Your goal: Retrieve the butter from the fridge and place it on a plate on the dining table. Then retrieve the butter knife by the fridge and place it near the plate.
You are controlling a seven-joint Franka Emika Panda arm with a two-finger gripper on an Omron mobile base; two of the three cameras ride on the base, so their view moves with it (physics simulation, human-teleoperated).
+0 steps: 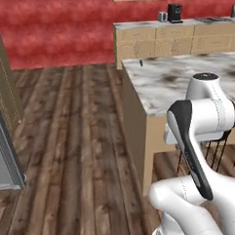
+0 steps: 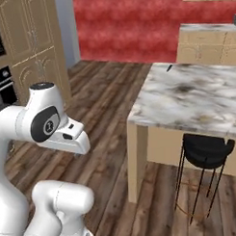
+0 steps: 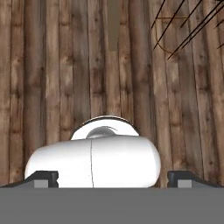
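My gripper [image 3: 113, 179] points straight down at the wooden floor. Its two fingertips [image 3: 43, 178] stand far apart at the bottom corners of the hand view, open with nothing between them. The arm is folded up close to the base. The dining table [image 1: 186, 81] with its marble top stands ahead to the right. A small slim dark thing, which looks like the butter knife [image 1: 140, 63], lies on its far left corner [image 2: 169, 68]. A grey edge of the fridge [image 1: 3, 150] shows at the far left. The butter and the plate are out of view.
A black stool [image 2: 208, 150] stands under the table's near side. A tan counter [image 1: 174, 38] with a coffee machine [image 1: 174, 12] runs along the red wall. Tall tan cabinets with a built-in black oven [image 2: 3, 85] are on the left. Open wooden floor [image 1: 77, 141] lies between.
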